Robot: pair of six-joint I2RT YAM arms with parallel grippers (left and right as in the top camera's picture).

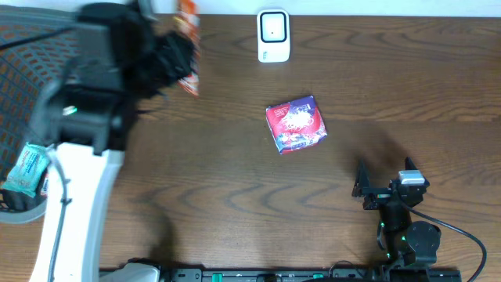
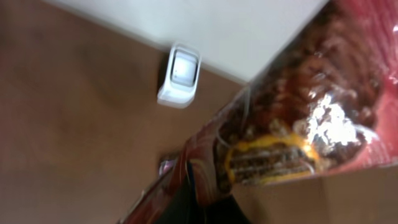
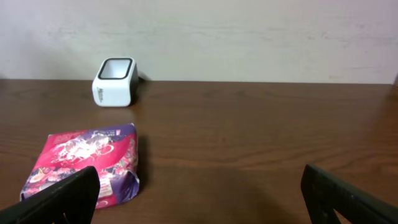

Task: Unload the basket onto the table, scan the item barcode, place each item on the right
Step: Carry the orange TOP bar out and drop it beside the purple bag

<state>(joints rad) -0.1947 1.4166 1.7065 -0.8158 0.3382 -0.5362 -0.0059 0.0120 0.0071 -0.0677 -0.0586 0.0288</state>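
Peering through the left wrist camera, I get mostly blur. The snack bag fills the right half of the view and is cut off at the top and right edges. The print on its yellow patch is too smeared for me to read or to find a barcode.

The left gripper is clamped on that bag and holds it in the air over the far left of the table. From overhead the arm is a dark, out-of-focus mass hiding most of the bag, with only a red and orange strip showing. The bag looks like glossy, crinkled film with brown pieces pictured on it.

The scanner is a small white rounded block with a dark-rimmed window. It stands at the far edge by the pale wall, well apart to the right of the held bag. A soft, puffy pink packet with a purple edge lies flat mid-table.

The right gripper is spread wide and holds nothing, low over the wood-grain top. Only its two black finger ends show in its own camera.

At the left edge a mesh basket is half hidden by the arm. A teal packet lies in it, as far as I can tell.
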